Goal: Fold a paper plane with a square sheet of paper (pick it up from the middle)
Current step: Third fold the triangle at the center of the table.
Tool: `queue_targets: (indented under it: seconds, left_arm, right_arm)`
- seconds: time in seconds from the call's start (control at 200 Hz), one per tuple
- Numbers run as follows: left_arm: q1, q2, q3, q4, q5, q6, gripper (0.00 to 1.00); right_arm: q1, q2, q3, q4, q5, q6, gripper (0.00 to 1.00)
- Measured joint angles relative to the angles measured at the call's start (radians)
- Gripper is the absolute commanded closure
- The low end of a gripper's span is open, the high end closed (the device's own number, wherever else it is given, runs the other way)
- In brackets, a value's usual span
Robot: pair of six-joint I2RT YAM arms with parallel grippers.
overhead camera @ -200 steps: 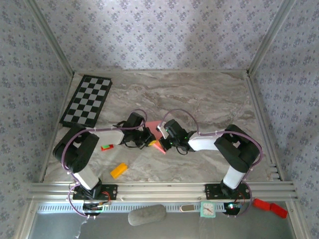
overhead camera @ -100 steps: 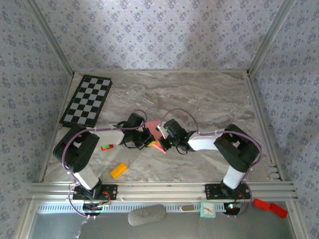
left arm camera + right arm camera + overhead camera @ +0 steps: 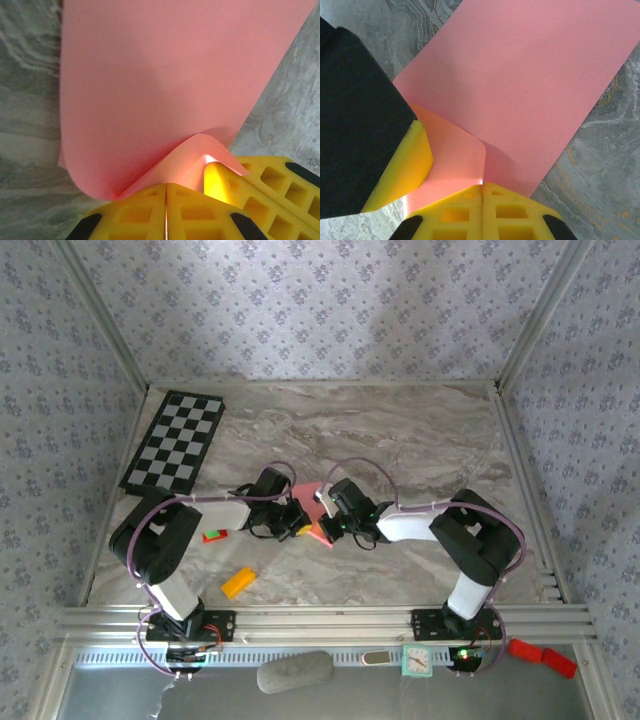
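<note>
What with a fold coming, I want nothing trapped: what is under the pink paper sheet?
Marble table shows around the edges of the square sheet of paper; nothing pokes out. The patch directly beneath is covered, so unknown. Left gripper and right gripper pinch its edge.

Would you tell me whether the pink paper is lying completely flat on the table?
No, the square sheet of paper curls upward where the left fingers pinch it.

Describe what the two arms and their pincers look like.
The left arm and right arm match: black joint housings, a white forearm link, and a thin purple cable looping alongside. The left pincer and right pincer have blocky yellow fingers moulded with square recessed pockets, plus black inserts at the outer lower corners.
</note>
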Motion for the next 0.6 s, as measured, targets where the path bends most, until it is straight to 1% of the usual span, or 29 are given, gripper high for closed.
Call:
queue_targets:
  seconds: [0.6]
  left_arm:
    - [0.002, 0.029, 0.027, 0.0, 0.004, 0.01, 0.92]
  right_arm:
    - [-0.011, -0.002, 0.002, -0.011, -0.01, 0.001, 1.0]
